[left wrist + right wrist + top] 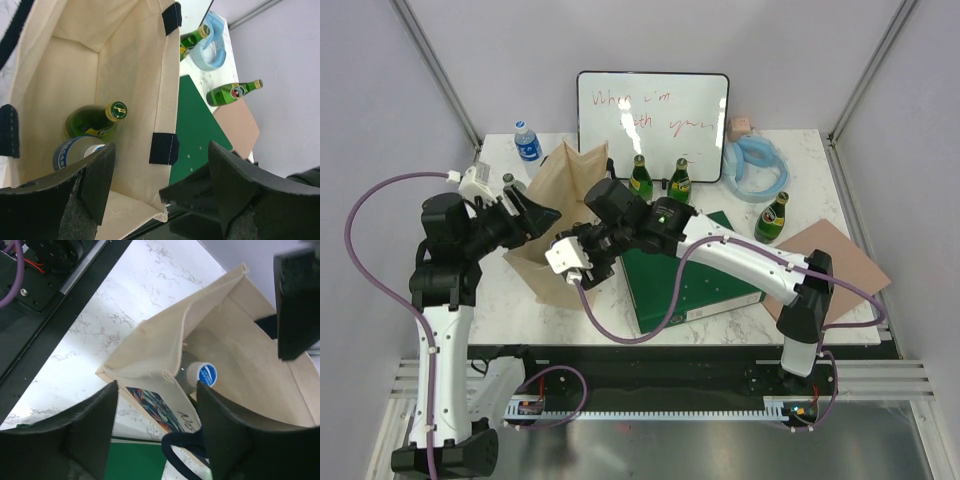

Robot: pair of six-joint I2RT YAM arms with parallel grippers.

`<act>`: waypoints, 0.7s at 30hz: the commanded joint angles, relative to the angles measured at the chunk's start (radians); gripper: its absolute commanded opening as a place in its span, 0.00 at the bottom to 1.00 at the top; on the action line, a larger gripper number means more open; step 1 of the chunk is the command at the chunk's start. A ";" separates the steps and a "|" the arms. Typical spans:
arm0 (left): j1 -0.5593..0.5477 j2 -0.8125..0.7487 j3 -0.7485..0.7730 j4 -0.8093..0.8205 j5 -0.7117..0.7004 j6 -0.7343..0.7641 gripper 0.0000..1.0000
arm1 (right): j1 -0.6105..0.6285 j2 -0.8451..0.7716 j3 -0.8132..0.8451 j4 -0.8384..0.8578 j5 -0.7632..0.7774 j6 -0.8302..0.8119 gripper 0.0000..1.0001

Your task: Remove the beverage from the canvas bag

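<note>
Top view: canvas bag stands at the table's nine o'clock. Left wrist: left gripper spread wide across its rim, with a green bottle inside and a water bottle at seven o'clock. Right wrist: right gripper gaping above the bag mouth.

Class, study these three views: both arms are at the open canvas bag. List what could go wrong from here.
1. The green bottle and blue-capped water bottle sit side by side deep in the canvas bag; the left end effector may catch both or slip.
2. The bag's rim folds inward above them and could snag it.
3. If the right end effector tugs the wall, the bag may tip.
</note>
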 commanded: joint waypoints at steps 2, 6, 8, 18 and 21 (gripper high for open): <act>0.003 0.045 -0.010 0.006 0.101 -0.053 0.80 | 0.045 -0.037 -0.056 0.027 0.023 -0.007 0.55; 0.003 0.074 -0.013 0.006 0.112 -0.071 0.79 | 0.097 -0.071 -0.136 0.033 0.072 -0.022 0.43; 0.001 0.089 -0.017 0.006 0.112 -0.076 0.78 | 0.110 -0.078 -0.150 0.040 0.078 -0.009 0.40; -0.031 0.157 0.015 -0.095 0.005 -0.041 0.74 | 0.122 -0.077 -0.172 0.070 0.101 0.068 0.35; -0.065 0.183 0.046 -0.165 -0.073 -0.007 0.74 | 0.122 -0.074 -0.175 0.078 0.101 0.094 0.35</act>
